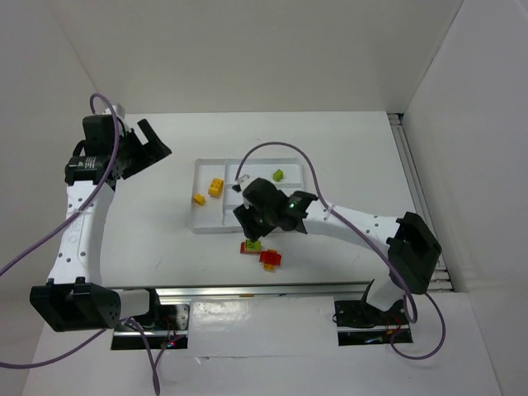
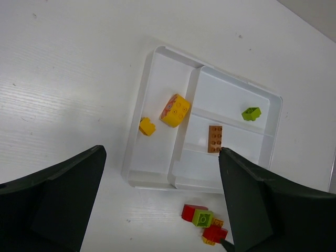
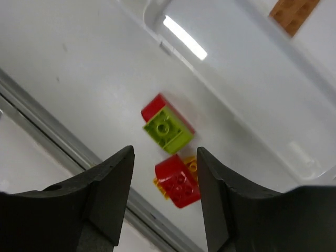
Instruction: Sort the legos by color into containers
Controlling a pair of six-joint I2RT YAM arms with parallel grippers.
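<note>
The translucent white tray [image 1: 206, 228] lies mid-table. Its tall left section holds two yellow-orange bricks [image 1: 216, 187] [image 1: 199, 199]. A lime green brick [image 1: 279, 175] lies in a far narrow section. In the left wrist view a brownish orange brick [image 2: 214, 138] lies in a middle section. In front of the tray lie a green-on-red pair [image 3: 167, 127] and a red-on-yellow pair [image 3: 178, 181]. My right gripper [image 3: 164, 157] is open and empty, hovering above these pairs. My left gripper [image 2: 161, 157] is open and empty, high at the far left [image 1: 148, 144].
The tray [image 2: 149, 181] is seen whole from the left wrist, with the two pairs [image 2: 202, 218] just beyond its near edge. A metal rail [image 1: 264, 290] runs along the table's near edge, close to the pairs. White walls enclose the table.
</note>
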